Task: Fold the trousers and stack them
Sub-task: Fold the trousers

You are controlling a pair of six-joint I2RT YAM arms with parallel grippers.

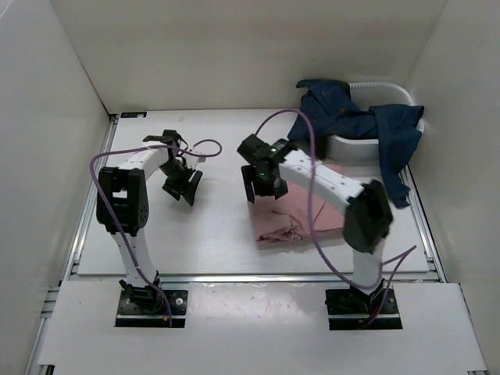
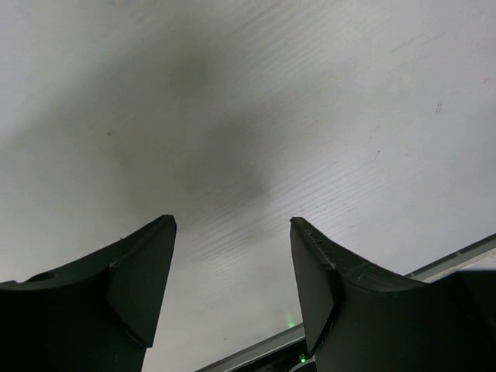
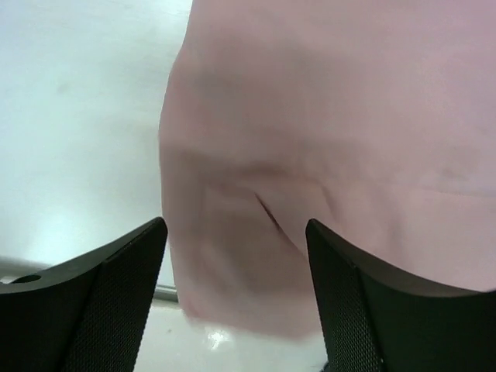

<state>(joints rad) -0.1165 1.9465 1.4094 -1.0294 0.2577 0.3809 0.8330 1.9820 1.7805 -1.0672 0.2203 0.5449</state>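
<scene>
The dusty-pink trousers [image 1: 297,212] lie folded in a wrinkled bundle on the white table, right of centre. My right gripper [image 1: 262,186] hovers over their far left corner. In the right wrist view its jaws [image 3: 236,232] stand wide open, with pink cloth [image 3: 333,132] lying below and between them, not pinched. The dark blue jeans [image 1: 355,121] hang crumpled over a white tub at the back right. My left gripper [image 1: 181,186] is open above bare table to the left, and in its wrist view [image 2: 232,225] nothing lies between the fingers.
The white tub [image 1: 391,87] stands in the back right corner, with a jeans leg [image 1: 394,168] hanging down its front onto the table. White walls close in three sides. A metal rail [image 1: 92,211] runs along the table's left edge.
</scene>
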